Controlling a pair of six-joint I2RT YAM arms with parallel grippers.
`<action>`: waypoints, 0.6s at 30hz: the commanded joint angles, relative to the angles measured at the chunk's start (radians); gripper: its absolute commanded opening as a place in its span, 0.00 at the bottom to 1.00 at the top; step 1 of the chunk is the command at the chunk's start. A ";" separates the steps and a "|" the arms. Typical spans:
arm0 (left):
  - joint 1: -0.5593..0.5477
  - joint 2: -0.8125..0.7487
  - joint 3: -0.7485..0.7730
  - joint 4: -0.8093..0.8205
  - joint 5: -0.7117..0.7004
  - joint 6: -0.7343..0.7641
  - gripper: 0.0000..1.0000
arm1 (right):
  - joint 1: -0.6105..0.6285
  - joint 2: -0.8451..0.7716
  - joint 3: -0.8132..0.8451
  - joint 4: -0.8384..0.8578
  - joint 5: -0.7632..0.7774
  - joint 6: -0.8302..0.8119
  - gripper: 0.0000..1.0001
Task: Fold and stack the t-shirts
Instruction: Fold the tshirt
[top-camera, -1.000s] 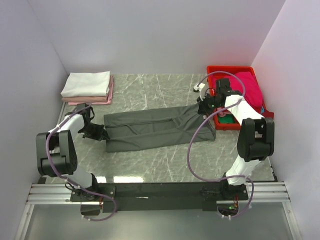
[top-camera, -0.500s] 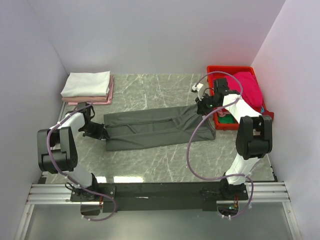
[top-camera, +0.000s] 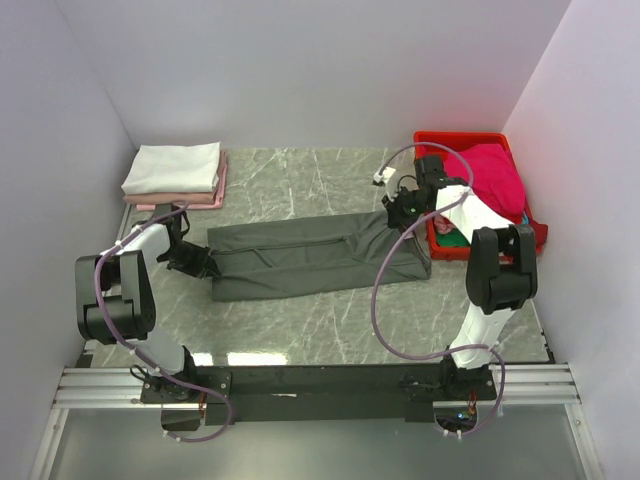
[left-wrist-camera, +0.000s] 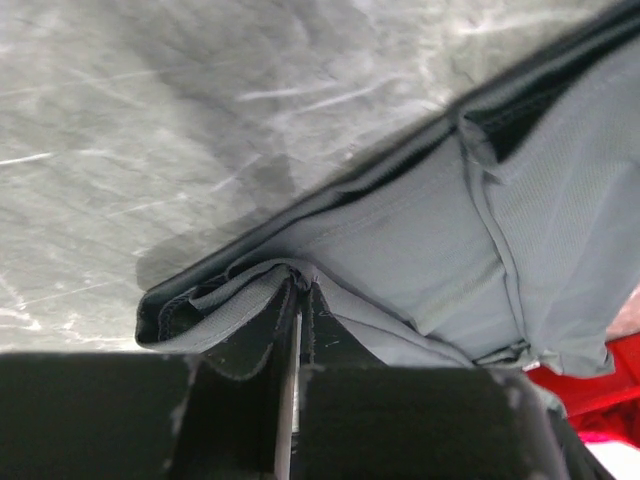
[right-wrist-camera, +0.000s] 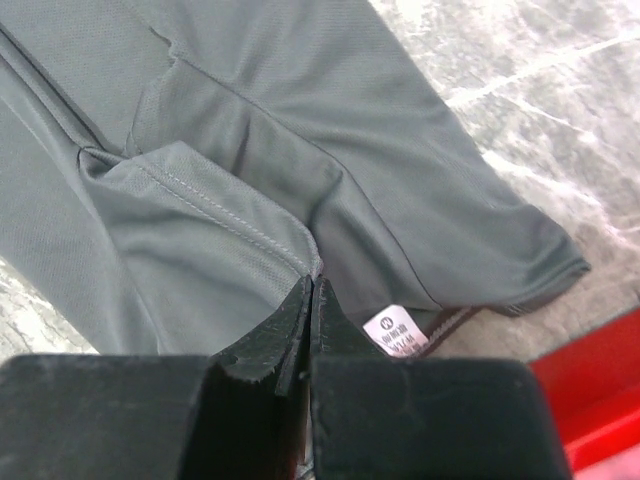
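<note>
The charcoal t-shirt (top-camera: 310, 255) lies stretched in a long band across the middle of the marble worktop (top-camera: 330, 320), running from 9 o'clock to 3 o'clock. The left pincer (top-camera: 200, 263) is clamped on the bunched hem at the 9 o'clock end, its fingers pressed together on the cloth. The right pincer (top-camera: 398, 215) is closed on a folded edge at the 3 o'clock end, just beside a white care label (right-wrist-camera: 388, 332). At 10 o'clock a folded white t-shirt (top-camera: 175, 165) rests on a pale pink t-shirt (top-camera: 180, 199). At 2 o'clock the red crate (top-camera: 462, 138) holds a magenta t-shirt (top-camera: 497, 175) and a green t-shirt (top-camera: 455, 239).
</note>
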 joint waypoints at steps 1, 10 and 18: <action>0.006 -0.015 0.041 0.032 0.061 0.064 0.07 | 0.022 0.018 0.052 0.007 0.021 0.013 0.00; 0.021 -0.094 0.007 0.092 0.149 0.107 0.29 | 0.050 0.044 0.082 -0.004 0.046 0.015 0.00; 0.079 -0.152 -0.024 0.083 0.169 0.153 0.32 | 0.056 0.047 0.104 -0.007 0.053 0.021 0.00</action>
